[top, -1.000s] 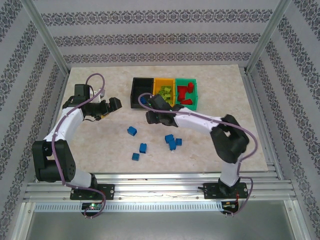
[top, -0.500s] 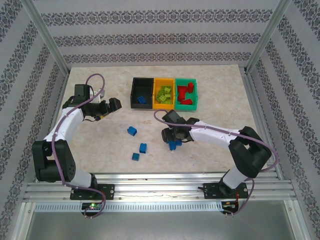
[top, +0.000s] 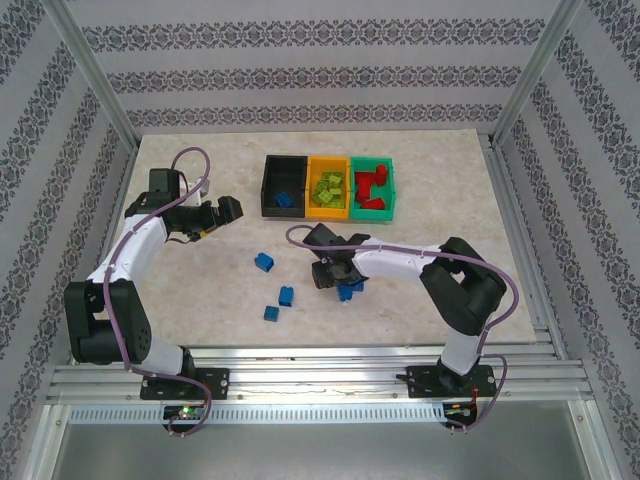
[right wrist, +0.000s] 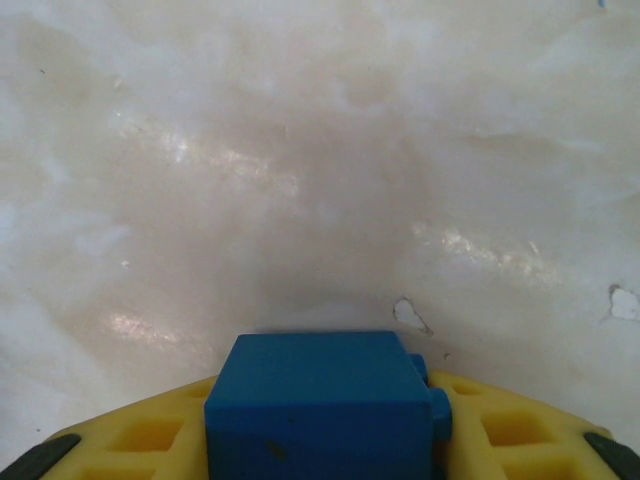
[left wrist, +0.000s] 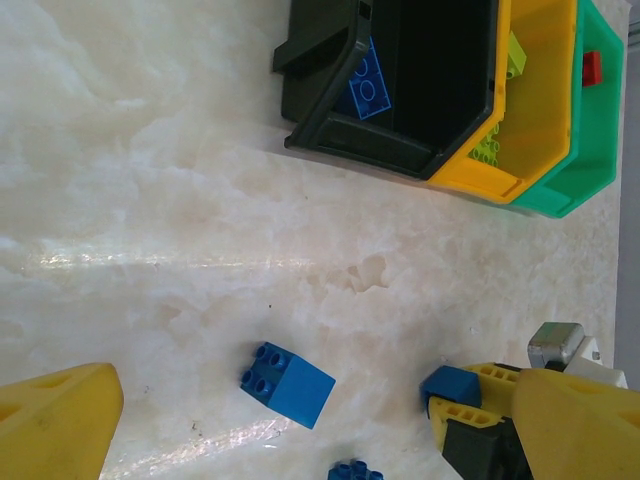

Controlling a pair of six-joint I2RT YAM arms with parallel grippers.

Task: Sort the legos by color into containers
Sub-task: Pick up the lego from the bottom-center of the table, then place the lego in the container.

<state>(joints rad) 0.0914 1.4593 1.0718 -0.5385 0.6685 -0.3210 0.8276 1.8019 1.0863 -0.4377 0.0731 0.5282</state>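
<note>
Marble-look tabletop (top: 420,160), patterned walls (top: 300,80); left pincer (top: 231,210) wide; right pincer (top: 335,274) clamps blue brick (right wrist: 315,400).

containers (top: 329,213) behind, legos (top: 264,262) in front

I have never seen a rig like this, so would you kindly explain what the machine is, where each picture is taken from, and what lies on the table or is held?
Two robot arms are bolted at the near edge of a table. The overhead view looks down from behind them. The other two views come from a camera on each wrist. At the back stand a black bin, a yellow bin and a green bin, holding blue, lime and red pieces respectively. Loose blue bricks lie on the marble top. The left claw hangs open and empty. The right claw is closed on a blue brick, seen close up in its own wrist view.
</note>
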